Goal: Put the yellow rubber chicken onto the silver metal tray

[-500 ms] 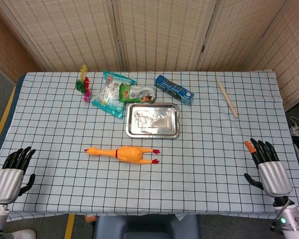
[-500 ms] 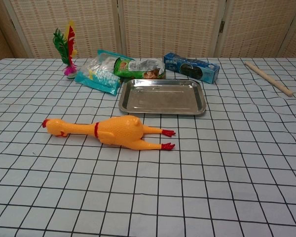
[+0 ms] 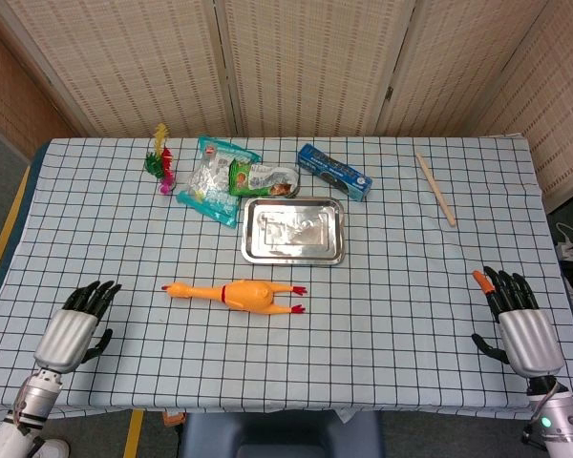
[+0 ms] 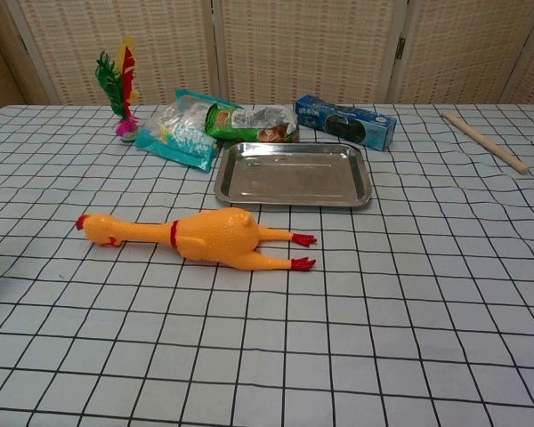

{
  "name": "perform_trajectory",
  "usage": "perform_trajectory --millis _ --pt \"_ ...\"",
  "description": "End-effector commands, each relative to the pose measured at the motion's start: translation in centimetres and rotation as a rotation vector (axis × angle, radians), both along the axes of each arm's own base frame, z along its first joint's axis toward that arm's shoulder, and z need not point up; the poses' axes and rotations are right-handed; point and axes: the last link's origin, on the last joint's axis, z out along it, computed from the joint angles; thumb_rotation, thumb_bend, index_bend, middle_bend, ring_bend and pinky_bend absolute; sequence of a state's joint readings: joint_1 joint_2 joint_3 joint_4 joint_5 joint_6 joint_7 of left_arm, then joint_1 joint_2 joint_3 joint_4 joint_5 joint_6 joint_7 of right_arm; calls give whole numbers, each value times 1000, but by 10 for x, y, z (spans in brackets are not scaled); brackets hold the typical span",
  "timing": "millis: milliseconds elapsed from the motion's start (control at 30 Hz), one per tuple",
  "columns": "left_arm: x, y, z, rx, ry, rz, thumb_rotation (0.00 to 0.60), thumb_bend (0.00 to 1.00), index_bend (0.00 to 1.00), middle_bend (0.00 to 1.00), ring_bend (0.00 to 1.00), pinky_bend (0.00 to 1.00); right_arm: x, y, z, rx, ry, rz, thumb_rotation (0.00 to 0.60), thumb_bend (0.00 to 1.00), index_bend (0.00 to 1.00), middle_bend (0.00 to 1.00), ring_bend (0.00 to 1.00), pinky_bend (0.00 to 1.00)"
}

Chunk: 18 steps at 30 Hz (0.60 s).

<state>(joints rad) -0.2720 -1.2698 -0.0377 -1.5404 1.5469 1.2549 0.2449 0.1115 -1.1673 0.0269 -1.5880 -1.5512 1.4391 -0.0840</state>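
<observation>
The yellow rubber chicken (image 3: 237, 294) lies on its side on the checked surface (image 3: 392, 286), head toward the robot's left and red feet toward its right, just in front of the silver metal tray (image 3: 293, 230) but not touching it. The tray sits flat with nothing in it.

The left hand (image 3: 72, 329) hovers over the near left part of the surface, fingers extended and slightly spread, holding nothing, well apart from the chicken's head. The right hand (image 3: 516, 320) is at the near right edge, fingers likewise stretched forward and apart, holding nothing.

Behind the tray lie a clear snack bag (image 3: 210, 181), a green packet (image 3: 261, 178) and a blue box (image 3: 334, 172). A feathered shuttlecock toy (image 3: 160, 164) stands at the far left, and a wooden stick (image 3: 435, 188) lies at the far right.
</observation>
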Motion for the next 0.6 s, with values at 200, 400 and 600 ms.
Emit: perform_trajectory --millis 200,400,600 --pt "44 32 -41 -99 51 -94 600 443 0 61 48 142 -2 -1 1 -4 11 -19 600 159 0 0 0 0" --pt "78 55 -84 -227 90 -135 600 439 0 49 34 133 -7 -1 8 -18 10 -51 600 159 0 0 0 0" --pt "92 71 -112 -291 119 -145 600 427 0 44 27 131 -8 -1 10 -18 5 -57 600 160 0 0 0 0"
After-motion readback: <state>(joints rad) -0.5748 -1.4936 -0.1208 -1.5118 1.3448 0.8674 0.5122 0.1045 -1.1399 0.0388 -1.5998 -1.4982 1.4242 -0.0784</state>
